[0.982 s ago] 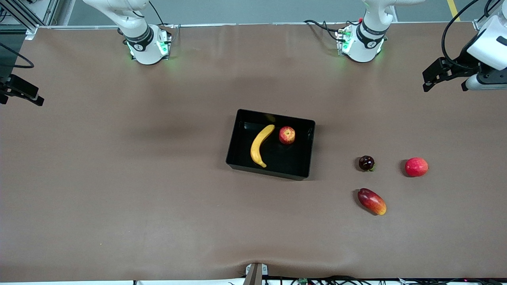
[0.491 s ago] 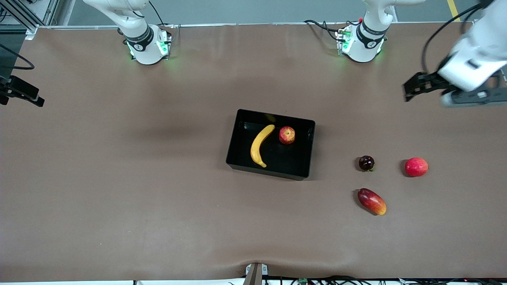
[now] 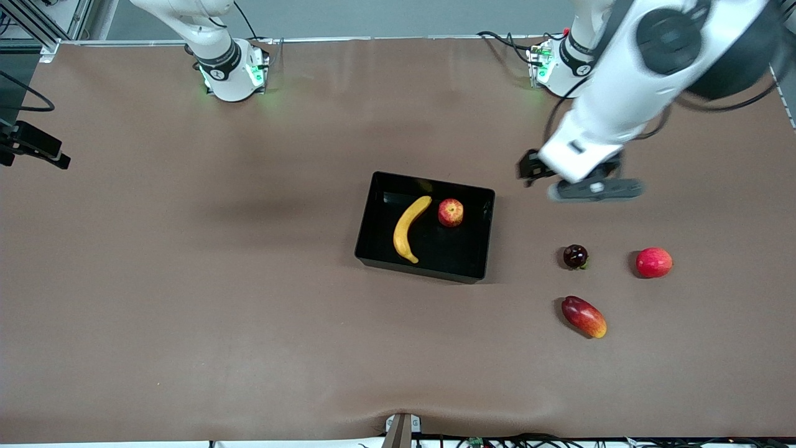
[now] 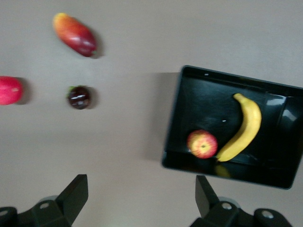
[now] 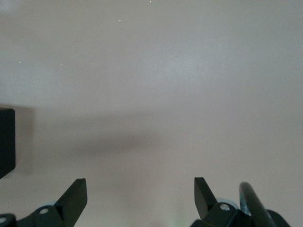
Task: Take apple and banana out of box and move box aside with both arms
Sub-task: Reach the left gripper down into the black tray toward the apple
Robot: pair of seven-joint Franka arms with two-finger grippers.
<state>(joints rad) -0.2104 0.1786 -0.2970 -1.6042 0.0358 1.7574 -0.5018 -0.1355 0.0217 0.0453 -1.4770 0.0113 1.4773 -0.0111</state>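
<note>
Front view: banana [image 3: 408, 228] and apple [image 3: 451, 212] in box [image 3: 481, 235]. Left gripper [image 4: 140, 195] spread wide, empty, over bare table beside box. Right gripper [image 5: 140, 195] wide, empty, waiting.

both arms up, left gripper [image 4: 140, 196] and right gripper [image 5: 140, 195] spread wide.

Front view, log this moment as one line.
banana and apple in box | left gripper open, over table beside box | right gripper open, arm waits
</note>
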